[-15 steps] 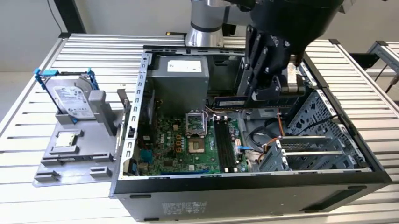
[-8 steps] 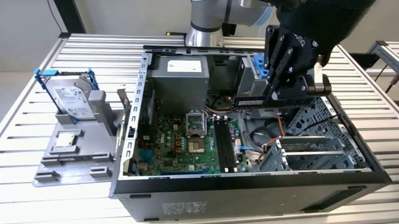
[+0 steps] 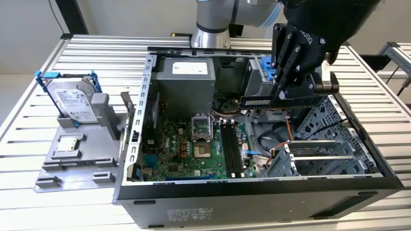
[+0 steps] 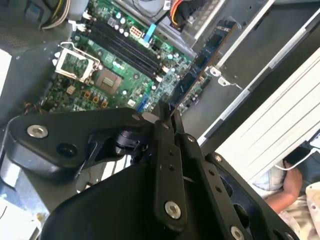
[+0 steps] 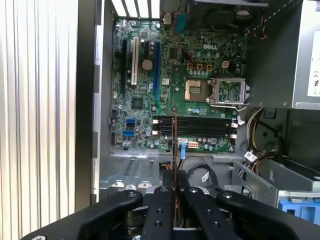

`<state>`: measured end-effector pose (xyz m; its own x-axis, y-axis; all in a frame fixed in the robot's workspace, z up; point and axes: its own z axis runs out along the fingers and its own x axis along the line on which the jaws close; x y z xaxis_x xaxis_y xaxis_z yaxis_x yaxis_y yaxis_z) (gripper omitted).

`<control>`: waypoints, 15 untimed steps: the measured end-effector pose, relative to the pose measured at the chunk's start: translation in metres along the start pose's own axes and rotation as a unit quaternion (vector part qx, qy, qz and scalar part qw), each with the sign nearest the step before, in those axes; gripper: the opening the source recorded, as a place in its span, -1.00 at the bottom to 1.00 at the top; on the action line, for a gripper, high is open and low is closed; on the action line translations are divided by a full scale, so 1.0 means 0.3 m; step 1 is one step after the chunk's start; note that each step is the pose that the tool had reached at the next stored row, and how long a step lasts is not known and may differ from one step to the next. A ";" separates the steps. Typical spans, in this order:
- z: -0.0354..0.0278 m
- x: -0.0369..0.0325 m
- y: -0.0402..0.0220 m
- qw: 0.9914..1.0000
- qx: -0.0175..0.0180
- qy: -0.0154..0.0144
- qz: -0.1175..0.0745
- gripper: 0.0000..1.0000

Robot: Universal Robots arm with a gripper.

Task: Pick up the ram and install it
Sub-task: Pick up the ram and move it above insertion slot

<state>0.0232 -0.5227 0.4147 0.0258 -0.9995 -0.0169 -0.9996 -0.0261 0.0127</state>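
At the exterior view's left, the hard drive (image 3: pixel 72 101) stands in its grey holder (image 3: pixel 77 161) on the desk (image 3: pixel 26 192), well apart from the work; leave it alone. Moving right, the open case (image 3: pixel 257 197) lies on its side with the motherboard (image 3: pixel 183 154) facing up. The black memory slots (image 3: pixel 232 149) run just beside the processor socket (image 3: pixel 201 149).

Further right, above the case's interior, your end effector (image 3: pixel 286 98) is pressed together on the ram (image 3: pixel 260 100), pinching it so the stick hangs level, clear of the board and not yet in any slot. In the first wrist view the ram (image 5: pixel 174 145) shows edge-on, crossing the slots (image 5: pixel 197 127) rather than lying along them.

I judge alignment matters most here. You need the stick parallel to a slot, centred between the white end clips (image 5: pixel 234 125), held upright, with notch matched to key. Mind the cables (image 3: pixel 270 142) near the drive cage (image 3: pixel 318 156) at the right.
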 end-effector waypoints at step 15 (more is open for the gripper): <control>0.003 -0.187 -0.004 1.000 0.000 0.000 0.000 -1.00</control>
<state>0.0229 -0.4665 0.4147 0.0258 -0.9995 -0.0168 -0.9996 -0.0261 0.0127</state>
